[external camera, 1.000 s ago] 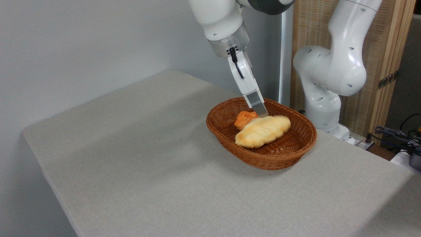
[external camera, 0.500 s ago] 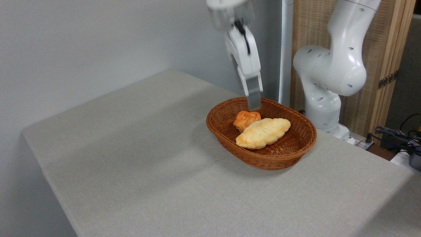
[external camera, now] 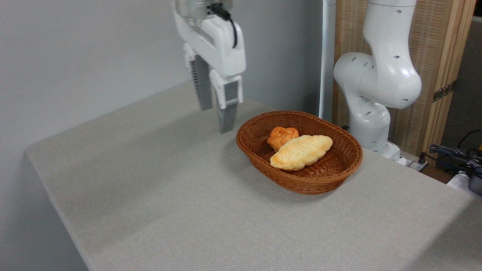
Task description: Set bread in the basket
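Note:
The bread (external camera: 301,151), a long pale-golden loaf with lobed edges, lies inside the reddish-brown wicker basket (external camera: 331,177) at the table's right middle. A small orange knotted bun (external camera: 281,137) rests against its far left side in the same basket. My gripper (external camera: 216,120) hangs above the table to the left of the basket, clear of its rim. It is open and its fingers (external camera: 227,116) hold nothing.
The robot's white base column (external camera: 376,94) stands right behind the basket. Cables (external camera: 455,156) lie off the table's far right edge. A grey wall closes the back left, and the grey cloth table (external camera: 169,195) stretches left and forward.
The gripper let go of the bread, rose out of the basket and swung left, turning as it went. The loaf settled flat in the basket.

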`<state>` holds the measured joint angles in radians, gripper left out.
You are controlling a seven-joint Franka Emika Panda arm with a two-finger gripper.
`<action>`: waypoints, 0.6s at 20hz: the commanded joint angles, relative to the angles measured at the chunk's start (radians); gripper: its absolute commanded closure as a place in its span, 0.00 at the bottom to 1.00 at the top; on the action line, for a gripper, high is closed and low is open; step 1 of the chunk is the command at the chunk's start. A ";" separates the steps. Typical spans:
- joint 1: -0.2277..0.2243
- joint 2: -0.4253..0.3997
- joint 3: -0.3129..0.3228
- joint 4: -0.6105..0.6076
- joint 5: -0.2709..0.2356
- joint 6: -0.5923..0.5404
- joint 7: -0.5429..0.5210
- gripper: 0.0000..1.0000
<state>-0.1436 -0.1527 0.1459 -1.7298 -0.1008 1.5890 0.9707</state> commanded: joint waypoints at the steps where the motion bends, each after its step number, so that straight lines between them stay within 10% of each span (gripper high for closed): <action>1: 0.012 0.085 -0.034 0.104 -0.005 0.008 -0.118 0.00; 12: 0.073 0.093 -0.143 0.067 0.042 0.045 -0.181 0.00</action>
<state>-0.0938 -0.0620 0.0311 -1.6544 -0.0716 1.6378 0.7967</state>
